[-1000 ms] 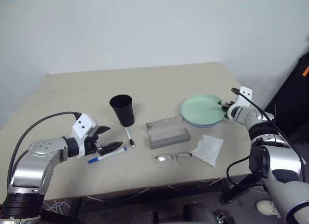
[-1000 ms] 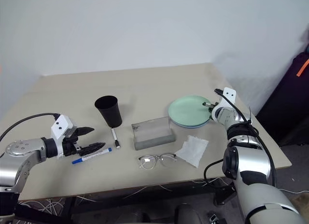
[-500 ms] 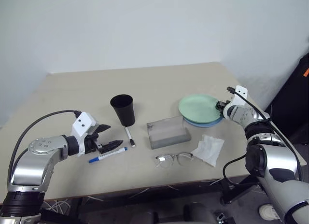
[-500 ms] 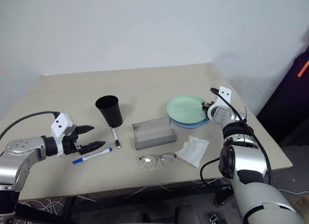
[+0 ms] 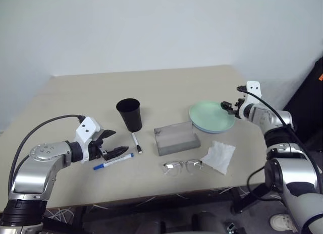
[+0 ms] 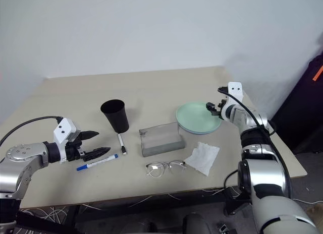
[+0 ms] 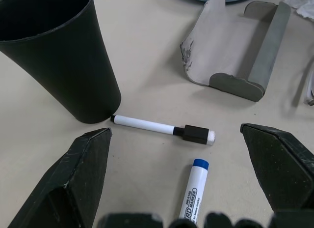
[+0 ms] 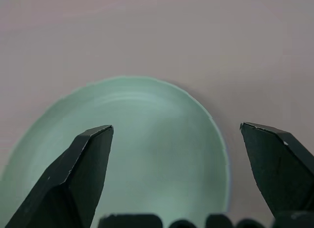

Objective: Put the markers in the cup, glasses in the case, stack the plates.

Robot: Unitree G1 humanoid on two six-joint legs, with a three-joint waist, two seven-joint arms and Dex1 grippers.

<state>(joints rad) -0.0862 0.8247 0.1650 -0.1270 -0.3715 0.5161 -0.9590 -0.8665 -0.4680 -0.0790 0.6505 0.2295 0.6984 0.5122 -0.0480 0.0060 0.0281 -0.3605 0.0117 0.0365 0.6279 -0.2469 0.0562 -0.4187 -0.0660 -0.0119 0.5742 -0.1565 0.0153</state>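
The beige table (image 5: 166, 88) fills the middle of the head view, and at its right the pale green plate (image 5: 211, 114) lies stacked on the light blue plate (image 5: 202, 127), with the right gripper (image 5: 230, 107) just off their right rim, its fingers spread wide and empty. At centre sits the grey case (image 5: 176, 138) with its lid raised; the black cup (image 5: 128, 114) stands upright left of it, and a white tissue (image 5: 218, 156) and the glasses (image 5: 182, 166) lie toward the lower centre. At lower left the left gripper (image 5: 112, 143) hovers with its jaws parted and empty by the blue-capped marker (image 5: 112, 161), while the black-capped marker (image 5: 135, 142) lies between the cup and the case.
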